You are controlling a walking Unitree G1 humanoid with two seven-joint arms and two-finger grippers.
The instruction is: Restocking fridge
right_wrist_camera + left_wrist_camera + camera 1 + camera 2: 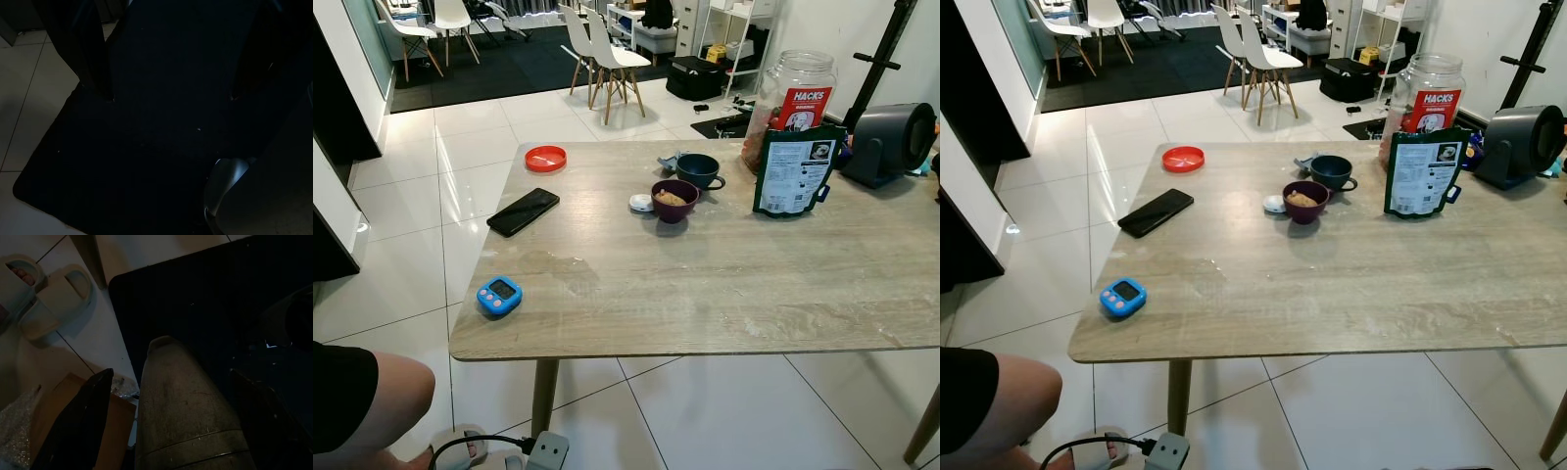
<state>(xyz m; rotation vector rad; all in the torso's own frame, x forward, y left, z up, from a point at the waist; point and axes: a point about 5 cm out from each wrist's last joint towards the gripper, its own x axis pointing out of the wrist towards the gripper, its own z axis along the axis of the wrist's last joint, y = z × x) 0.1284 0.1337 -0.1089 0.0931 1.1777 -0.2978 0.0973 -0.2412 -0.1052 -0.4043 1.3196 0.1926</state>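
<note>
Both grippers hang idle, fingers spread wide, holding nothing: left gripper (166, 421), right gripper (168, 49). Approach the table (705, 294); select the green pouch (795, 168), right of frame centre, as a likely fridge item.

On the table (724, 294): timer (499, 295) front-left, phone (523, 211) behind it, cup and bowl mid-table, pouch (792, 168) right.

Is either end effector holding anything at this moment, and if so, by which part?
Nothing is held. The left end effector and right end effector both hang open over the floor, fingers spread with nothing between them.
</note>
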